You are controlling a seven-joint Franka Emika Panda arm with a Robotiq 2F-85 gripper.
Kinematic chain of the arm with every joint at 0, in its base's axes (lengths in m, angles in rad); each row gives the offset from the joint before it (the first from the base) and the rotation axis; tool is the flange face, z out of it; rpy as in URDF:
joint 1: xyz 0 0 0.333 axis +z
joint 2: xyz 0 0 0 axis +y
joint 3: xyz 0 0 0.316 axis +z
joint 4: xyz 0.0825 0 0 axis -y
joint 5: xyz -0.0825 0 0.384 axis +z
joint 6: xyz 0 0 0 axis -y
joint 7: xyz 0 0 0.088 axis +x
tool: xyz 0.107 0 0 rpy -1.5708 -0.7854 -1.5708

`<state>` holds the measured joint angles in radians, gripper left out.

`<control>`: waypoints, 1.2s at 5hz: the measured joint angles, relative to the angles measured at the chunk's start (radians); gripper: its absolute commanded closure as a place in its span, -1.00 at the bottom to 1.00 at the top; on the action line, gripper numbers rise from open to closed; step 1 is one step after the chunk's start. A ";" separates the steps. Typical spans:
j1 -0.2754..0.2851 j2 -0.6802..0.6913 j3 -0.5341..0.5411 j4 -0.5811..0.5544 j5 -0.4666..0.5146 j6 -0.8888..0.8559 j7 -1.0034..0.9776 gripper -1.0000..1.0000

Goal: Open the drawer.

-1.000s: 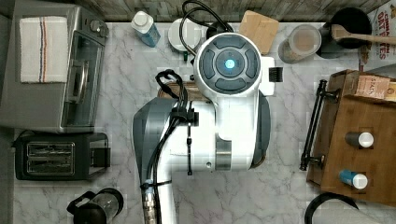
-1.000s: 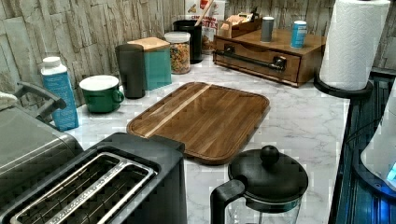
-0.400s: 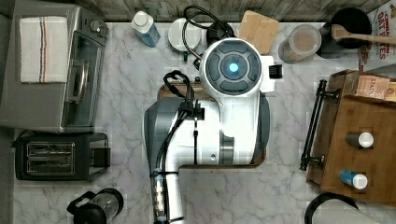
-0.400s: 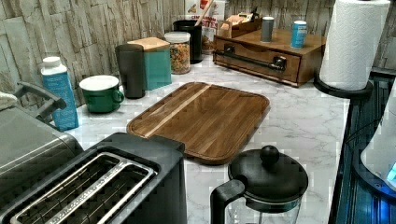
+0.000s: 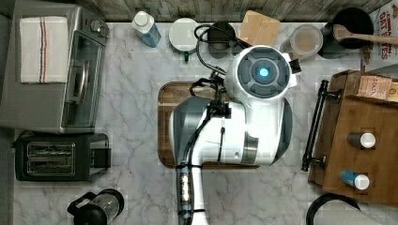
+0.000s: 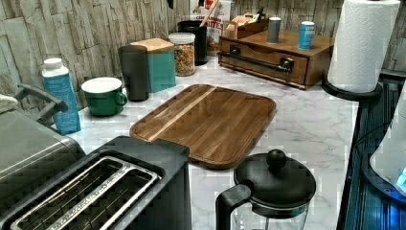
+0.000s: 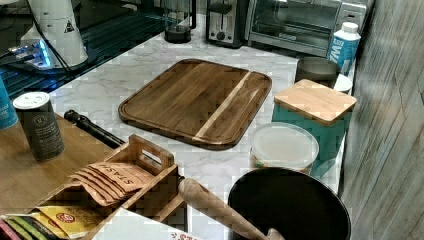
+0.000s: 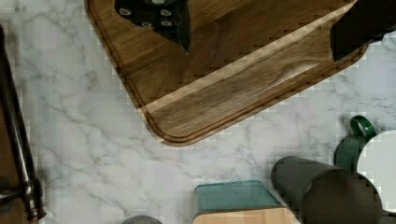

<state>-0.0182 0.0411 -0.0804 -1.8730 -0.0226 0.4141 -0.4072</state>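
Counter: white marble with grey veins, carrying all items listed. Drawer: wide, shallow, brown wood, set in a low wooden cabinet at the top view's right edge; front flush with the cabinet, closed. Handle: long black metal bar across the drawer front, held on two posts, untouched. On the cabinet top: a grey tin, a blue tin and a small wooden crate of tea sachets. Cutting board: dark wood, rounded corners, one pale stripe, lying flat mid-counter, well apart from the drawer. Arm: white and grey, cable-wrapped, standing over the cutting board in the top view, its round blue-lit end near the board's corner toward the cabinet. Claw: two black fingers spread wide apart, holding nothing, hovering above a corner of the board, with the drawer handle at the wrist view's edge. Along the wall: blue bottle, green mug with white lid, dark grey tumbler, teal canister with wooden lid, clear jar and black pot holding a wooden spoon. Elsewhere: toaster oven with folded towel on top, black toaster, French press, paper towel roll.
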 measured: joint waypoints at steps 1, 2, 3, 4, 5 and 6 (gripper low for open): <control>-0.017 0.007 -0.052 -0.021 0.000 0.024 -0.108 -1.00; -0.078 0.022 -0.074 -0.026 -0.001 0.024 -0.128 -1.00; -0.136 0.047 -0.111 -0.023 -0.001 0.014 -0.194 -1.00; -0.166 0.082 -0.166 -0.030 -0.002 0.068 -0.251 -1.00; -0.194 0.110 -0.181 -0.038 -0.007 0.118 -0.310 -1.00; -0.199 0.119 -0.180 -0.064 -0.011 0.164 -0.368 -1.00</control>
<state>-0.2172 0.1599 -0.2600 -1.9375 -0.0337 0.5776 -0.7749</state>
